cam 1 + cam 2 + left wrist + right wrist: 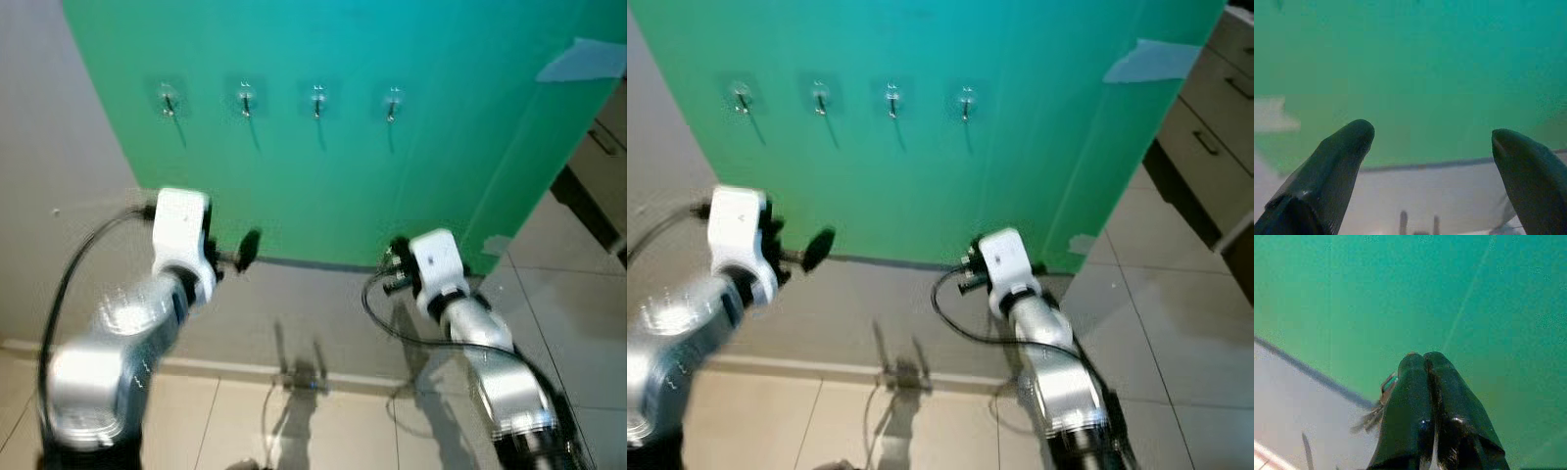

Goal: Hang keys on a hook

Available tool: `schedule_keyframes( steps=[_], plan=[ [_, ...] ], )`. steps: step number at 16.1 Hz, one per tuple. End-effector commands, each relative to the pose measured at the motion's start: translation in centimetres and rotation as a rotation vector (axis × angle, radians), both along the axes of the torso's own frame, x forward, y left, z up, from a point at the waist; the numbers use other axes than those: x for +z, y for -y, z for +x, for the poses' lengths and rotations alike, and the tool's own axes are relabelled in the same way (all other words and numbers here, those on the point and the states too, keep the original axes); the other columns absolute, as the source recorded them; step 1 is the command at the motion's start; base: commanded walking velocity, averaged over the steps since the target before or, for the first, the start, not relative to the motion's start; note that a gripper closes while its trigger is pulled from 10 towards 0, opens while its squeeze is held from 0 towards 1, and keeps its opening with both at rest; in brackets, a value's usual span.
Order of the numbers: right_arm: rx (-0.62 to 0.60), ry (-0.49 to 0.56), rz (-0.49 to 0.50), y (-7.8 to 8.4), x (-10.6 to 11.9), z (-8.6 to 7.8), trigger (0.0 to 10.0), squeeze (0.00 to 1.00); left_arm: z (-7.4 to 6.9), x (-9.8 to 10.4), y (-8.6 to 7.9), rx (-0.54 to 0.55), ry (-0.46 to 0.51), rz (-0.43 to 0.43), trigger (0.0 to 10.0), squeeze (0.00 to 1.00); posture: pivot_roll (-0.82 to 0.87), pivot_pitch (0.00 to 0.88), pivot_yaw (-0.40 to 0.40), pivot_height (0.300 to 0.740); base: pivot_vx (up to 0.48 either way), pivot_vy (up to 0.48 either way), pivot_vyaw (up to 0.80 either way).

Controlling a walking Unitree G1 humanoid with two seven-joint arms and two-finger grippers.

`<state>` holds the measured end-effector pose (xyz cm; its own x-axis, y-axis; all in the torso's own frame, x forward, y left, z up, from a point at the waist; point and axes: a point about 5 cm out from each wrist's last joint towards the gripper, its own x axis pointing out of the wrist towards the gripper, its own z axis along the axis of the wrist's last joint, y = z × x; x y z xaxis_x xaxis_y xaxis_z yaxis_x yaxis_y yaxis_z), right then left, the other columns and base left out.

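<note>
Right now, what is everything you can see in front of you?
Small clear hooks with metal prongs: four, in a row high on the green panel.
Green wall panel: one, straight ahead.
Pale tape patches: two, top right and lower right of the panel.
Tiled floor: beige, below.
Grey drawer unit: one, on the right.
Keys: small metallic bunch, in the right end effector.
Left end effector: black fingers open.
Right end effector: shut on the keys.

- Open air is seen between both grippers and the green board (392, 176).
- Four hooks (317, 102) are set in a row, apart, with gaps between.
- Drawers (1215, 127) stand off to the right.
</note>
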<state>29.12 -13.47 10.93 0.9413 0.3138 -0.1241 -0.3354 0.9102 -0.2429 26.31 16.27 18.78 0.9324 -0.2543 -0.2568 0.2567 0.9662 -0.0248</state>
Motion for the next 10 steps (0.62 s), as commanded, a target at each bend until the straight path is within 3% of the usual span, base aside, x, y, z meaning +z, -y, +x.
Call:
schedule_keyframes(
  steps=[1,5,7,10],
  plan=[
    [0.013,-0.005,0.001,0.3,0.7,0.6,0.0,0.00,-0.3,0.4,0.3,-0.034,-0.032,-0.029,10.0,0.00,-0.04,0.000,0.022,0.740,0.000,0.000,0.00],
    [0.070,0.036,-0.003,0.2,2.8,2.1,0.0,0.00,-0.4,1.0,1.4,-0.074,-0.038,-0.085,10.0,0.00,-0.03,0.000,0.012,0.740,0.000,0.000,0.00],
    [0.099,0.078,-0.019,0.1,4.6,3.6,0.0,0.00,-0.6,1.2,1.8,-0.093,-0.062,-0.106,10.0,0.00,-0.03,0.000,0.001,0.740,0.000,0.000,0.00],
    [0.107,0.104,-0.026,0.0,5.7,4.3,0.0,0.00,-0.9,1.0,2.2,-0.104,-0.085,-0.119,10.0,0.00,-0.02,0.000,-0.010,0.740,0.000,0.000,0.00]
  ],
)
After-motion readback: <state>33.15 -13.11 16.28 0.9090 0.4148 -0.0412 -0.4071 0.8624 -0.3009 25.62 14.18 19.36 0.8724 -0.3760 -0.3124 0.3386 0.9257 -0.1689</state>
